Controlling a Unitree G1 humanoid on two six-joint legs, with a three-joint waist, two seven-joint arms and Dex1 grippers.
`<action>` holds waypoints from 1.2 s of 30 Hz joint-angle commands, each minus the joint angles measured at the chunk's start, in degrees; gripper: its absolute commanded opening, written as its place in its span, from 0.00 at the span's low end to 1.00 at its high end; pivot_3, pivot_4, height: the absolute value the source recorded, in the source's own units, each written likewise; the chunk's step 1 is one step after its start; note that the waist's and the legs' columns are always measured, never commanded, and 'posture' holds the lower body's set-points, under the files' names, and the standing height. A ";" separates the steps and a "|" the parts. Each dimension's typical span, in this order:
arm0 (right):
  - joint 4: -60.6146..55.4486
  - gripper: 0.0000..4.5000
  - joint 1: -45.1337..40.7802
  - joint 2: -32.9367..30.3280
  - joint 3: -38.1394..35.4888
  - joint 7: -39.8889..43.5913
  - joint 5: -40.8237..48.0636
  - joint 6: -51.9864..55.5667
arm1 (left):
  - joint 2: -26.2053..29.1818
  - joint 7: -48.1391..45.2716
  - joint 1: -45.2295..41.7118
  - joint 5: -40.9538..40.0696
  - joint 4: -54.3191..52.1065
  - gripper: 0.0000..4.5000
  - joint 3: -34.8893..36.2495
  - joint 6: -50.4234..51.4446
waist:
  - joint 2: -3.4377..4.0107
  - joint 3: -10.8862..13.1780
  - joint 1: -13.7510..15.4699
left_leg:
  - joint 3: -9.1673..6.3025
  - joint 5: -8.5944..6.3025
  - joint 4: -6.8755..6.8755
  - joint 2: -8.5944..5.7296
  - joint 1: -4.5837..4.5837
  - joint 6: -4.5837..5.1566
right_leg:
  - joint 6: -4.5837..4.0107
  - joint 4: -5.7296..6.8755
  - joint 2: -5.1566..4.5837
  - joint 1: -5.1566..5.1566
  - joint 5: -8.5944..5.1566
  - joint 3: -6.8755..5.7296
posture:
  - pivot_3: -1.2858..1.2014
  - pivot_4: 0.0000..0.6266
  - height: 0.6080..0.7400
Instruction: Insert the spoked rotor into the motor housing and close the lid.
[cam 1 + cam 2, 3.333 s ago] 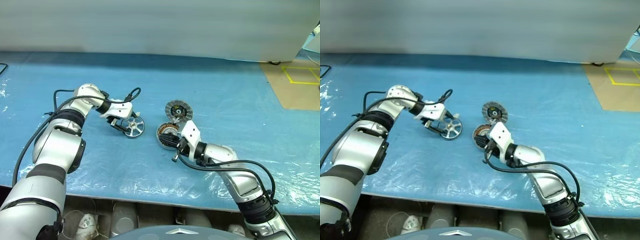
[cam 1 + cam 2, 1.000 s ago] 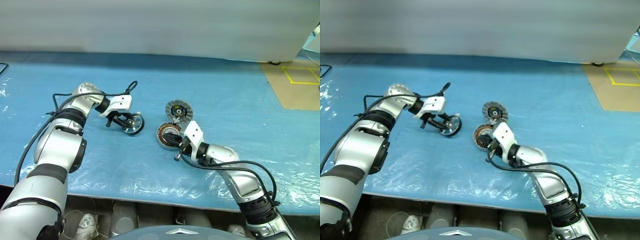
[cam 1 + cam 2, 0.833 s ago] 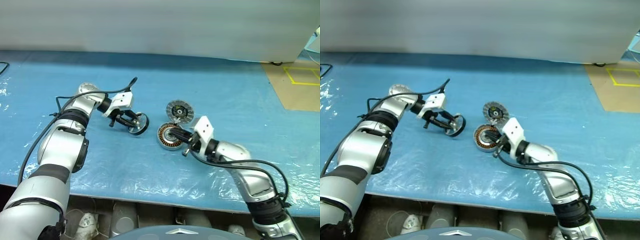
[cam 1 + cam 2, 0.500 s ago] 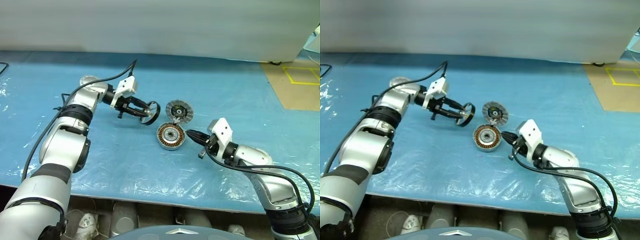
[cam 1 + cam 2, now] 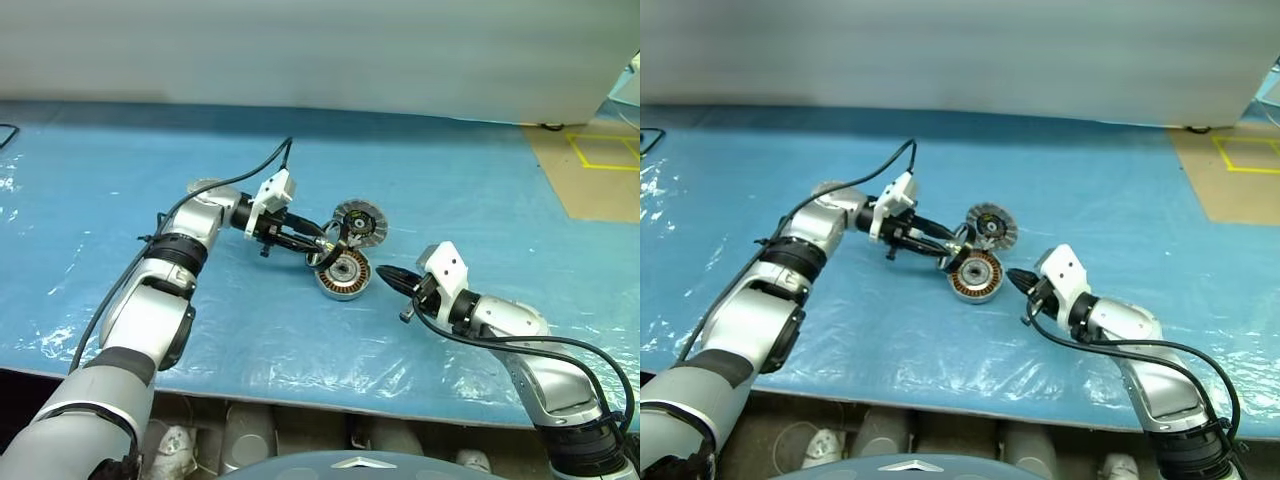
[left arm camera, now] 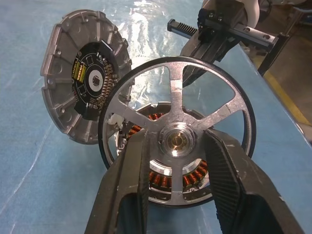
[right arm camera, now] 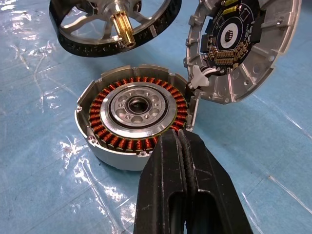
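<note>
Over the last several seconds the left gripper has carried the spoked rotor from the tabletop's left-middle across to the motor housing, while the right gripper has drawn back off the housing toward the right.

Now the rotor hangs tilted on edge just above and beside the housing's far-left rim, not yet seated. The left gripper's two fingers are part-way closed, pinching the rotor at its hub, one on each side, between the spokes. The housing sits flat near the middle of the tabletop, its copper windings and centre bore open upward. The lid stands hinged up from the housing's far rim, dark circuit face toward the housing.

To seat it well, I would judge the rotor needs levelling first: its brass shaft, seen in the right wrist view, should point straight down over the centre bore before lowering. Coming in tilted risks the rim catching the wall or scraping the windings, and the raised lid leaves little room on the far side.

The left arm reaches out long across the tabletop, wrist bent so the gripper points right and slightly down. The right arm lies low, its gripper fully shut and empty, tips aimed at the housing's right side, just clear of it.
</note>
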 commanded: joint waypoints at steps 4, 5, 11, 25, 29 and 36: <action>-1.23 0.00 0.00 0.12 -0.04 -0.32 0.05 -1.28 | -1.70 1.01 -0.19 0.40 -0.27 0.29 3.05 -1.32 | 0.00 0.00 0.00 | 0.00 0.00 -0.01 0.00 0.00 0.00 | 0.00 0.00 0.00 0.00 0.00 0.00 | 0.52 0.24 1.00; -1.24 0.00 0.00 0.12 0.01 -0.33 0.01 -1.29 | -1.81 0.87 -0.06 0.56 -0.18 0.29 3.06 -1.29 | 0.00 0.00 -0.06 | 0.00 0.00 -0.01 0.00 0.00 0.00 | 0.00 -0.01 0.00 0.00 0.00 0.00 | 0.52 0.24 1.00; -1.36 0.00 0.16 0.10 0.11 -0.50 -0.24 -1.29 | -1.89 0.70 0.89 2.62 0.47 0.29 2.40 -2.67 | 0.00 0.00 -0.12 | 0.00 0.00 -0.02 0.00 0.01 0.00 | 0.00 -0.01 0.00 0.00 0.00 0.00 | 0.52 0.24 1.00; -1.42 0.00 0.15 0.19 0.43 -0.68 -0.50 -1.66 | -3.76 2.50 1.35 5.22 1.84 0.29 2.37 -5.65 | 0.00 0.00 -0.07 | 0.00 0.00 -0.01 0.01 0.01 0.01 | 0.00 -0.01 0.00 0.00 0.00 0.00 | 0.52 0.24 1.00; -1.34 0.00 0.09 0.28 0.50 -0.82 -0.65 -1.81 | -3.23 2.54 0.89 6.87 2.89 0.29 1.51 -7.20 | 0.00 0.00 -0.07 | 0.00 0.00 -0.01 0.00 0.02 0.01 | 0.00 -0.01 0.00 0.01 0.00 0.00 | 0.52 0.24 1.00; -0.99 0.00 -0.08 0.16 0.61 -0.82 -0.95 -2.02 | -3.05 1.71 0.34 8.05 3.81 0.29 1.27 -7.95 | 0.00 0.00 -0.10 | 0.00 0.00 0.00 0.01 0.04 0.01 | 0.00 -0.01 0.00 0.02 0.00 0.01 | 0.52 0.24 1.00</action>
